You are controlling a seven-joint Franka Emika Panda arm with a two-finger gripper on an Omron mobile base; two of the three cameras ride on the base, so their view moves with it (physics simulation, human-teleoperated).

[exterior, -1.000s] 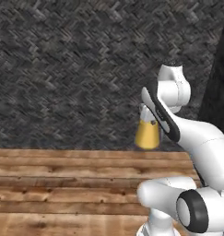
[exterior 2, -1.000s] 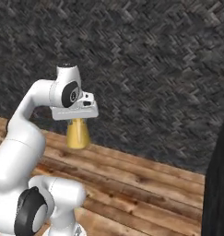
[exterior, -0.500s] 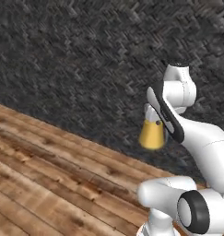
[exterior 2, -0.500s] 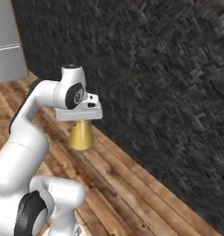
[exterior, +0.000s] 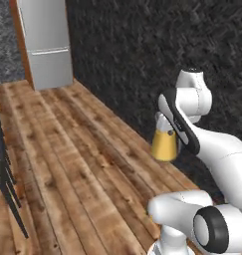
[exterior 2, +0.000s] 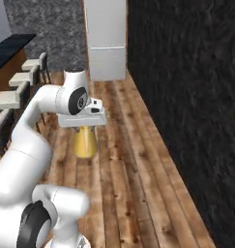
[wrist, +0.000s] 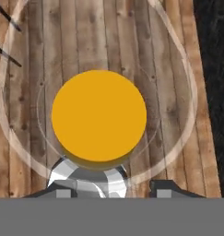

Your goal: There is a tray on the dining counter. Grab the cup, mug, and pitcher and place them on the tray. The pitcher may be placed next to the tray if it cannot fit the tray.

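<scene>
Hand view: gripper [wrist: 109,184] clamped on the pitcher [wrist: 99,115], whose clear glass rim rings the yellow-orange disc directly ahead of the fingertips. Base views: pitcher hangs just beneath the gripper, above the wooden floor [exterior: 77,164]. No legible writing or labels.

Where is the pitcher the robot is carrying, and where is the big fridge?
pitcher [exterior: 164,146], left base view, on its yellow-orange lower body under the hand.
pitcher [wrist: 98,115], hand view, on its round orange bottom seen from above.
fridge [exterior 2: 108,38], right base view, on its grey door front.
</scene>
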